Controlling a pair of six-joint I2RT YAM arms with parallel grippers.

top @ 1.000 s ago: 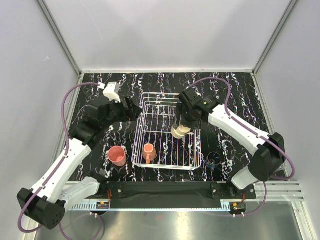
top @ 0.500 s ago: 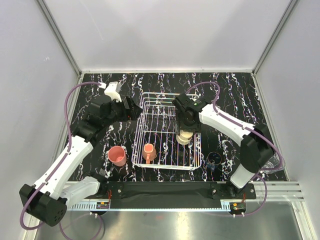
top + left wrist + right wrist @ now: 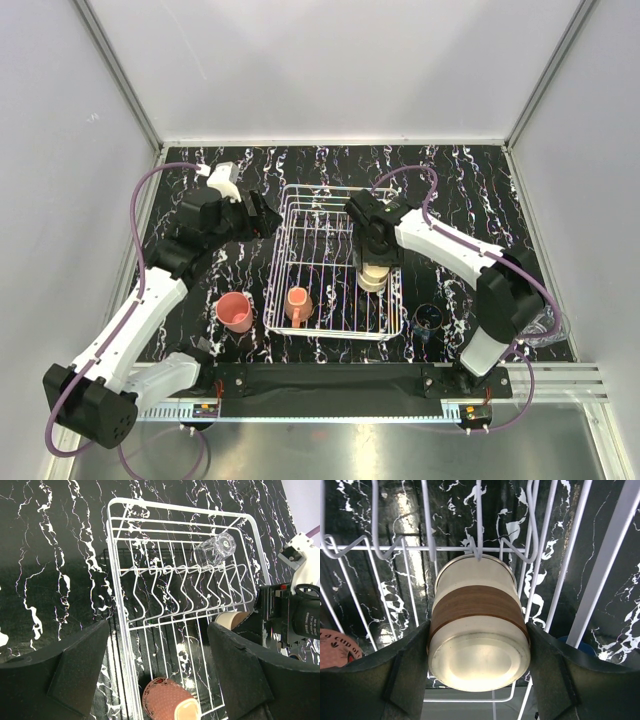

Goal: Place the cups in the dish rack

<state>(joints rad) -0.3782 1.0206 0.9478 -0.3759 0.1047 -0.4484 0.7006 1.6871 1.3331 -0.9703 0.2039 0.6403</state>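
The white wire dish rack (image 3: 272, 262) stands mid-table. My right gripper (image 3: 375, 258) is shut on the cream cup (image 3: 374, 274) with a brown band and holds it base-up inside the rack's right half, mouth against the wire tines (image 3: 479, 550). The orange mug (image 3: 298, 304) lies in the rack's near left corner. A clear glass (image 3: 215, 550) lies in the rack's far right. The pink tumbler (image 3: 235, 311) stands on the table left of the rack. The dark blue cup (image 3: 429, 318) stands right of it. My left gripper (image 3: 262, 222) is open and empty above the rack's left side.
A second clear glass (image 3: 545, 326) lies at the table's right edge, by my right arm's base. Grey walls enclose the black marbled table (image 3: 470, 190). My right arm (image 3: 295, 615) reaches over the rack's right side.
My right gripper has carried the cream cup nearer and lower into the rack, keeping it base-up. My left arm has barely moved.
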